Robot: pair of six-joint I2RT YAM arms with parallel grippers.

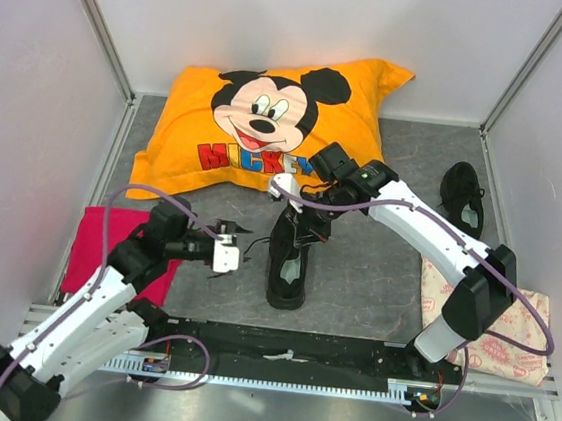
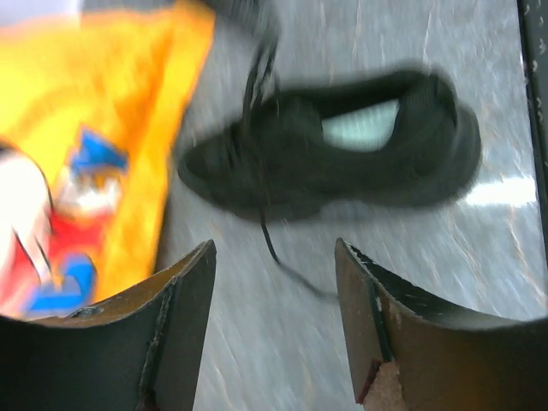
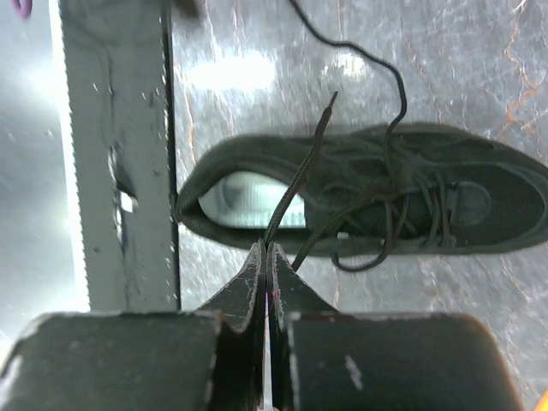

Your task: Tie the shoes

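Observation:
One black shoe (image 1: 287, 264) lies in the middle of the table, toe toward the pillow, pale insole showing. A second shoe (image 1: 462, 194) rests at the far right. My right gripper (image 3: 267, 247) hovers over the middle shoe (image 3: 479, 205) and is shut on a thin black lace (image 3: 300, 171) that rises from the shoe's eyelets. My left gripper (image 2: 274, 248) stands open just left of that shoe (image 2: 342, 171), nothing between its fingers; a loose lace end (image 2: 291, 270) trails on the table ahead of them. The left wrist view is blurred.
An orange Mickey Mouse pillow (image 1: 270, 119) fills the back of the table. A red cloth (image 1: 107, 243) lies at the left under my left arm. A patterned pouch (image 1: 494, 334) sits at the right front. A black rail (image 1: 286, 352) runs along the near edge.

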